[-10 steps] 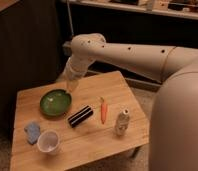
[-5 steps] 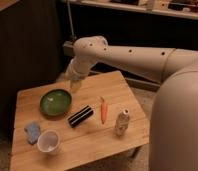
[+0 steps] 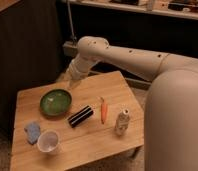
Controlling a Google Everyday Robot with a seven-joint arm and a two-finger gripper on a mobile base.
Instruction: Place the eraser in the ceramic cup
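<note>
Claw (image 3: 67, 81) hangs over the far edge of the tabletop (image 3: 94, 147), just behind the green plate (image 3: 55, 101). I cannot tell whether it is spread or closed.

The eraser (image 3: 80, 116) lies flat and slanted on the tabletop. It is on the camera side of the claw, past the plate and near its rim, with the carrot (image 3: 103, 110) just beside it.

Handling, my estimate: light, firm with slight give, and rubbery, so it should not slip or break. I would grip across the narrow width at mid-length.

The ceramic cup (image 3: 48, 142) stands upright, farther from the claw than the eraser. A blue lump (image 3: 32, 132) sits just beside it. The cup's pale inside looks empty, and so does the plate. The cup seems light and chippable, and the eraser looks long against its mouth, so I would lower it end-first.
</note>
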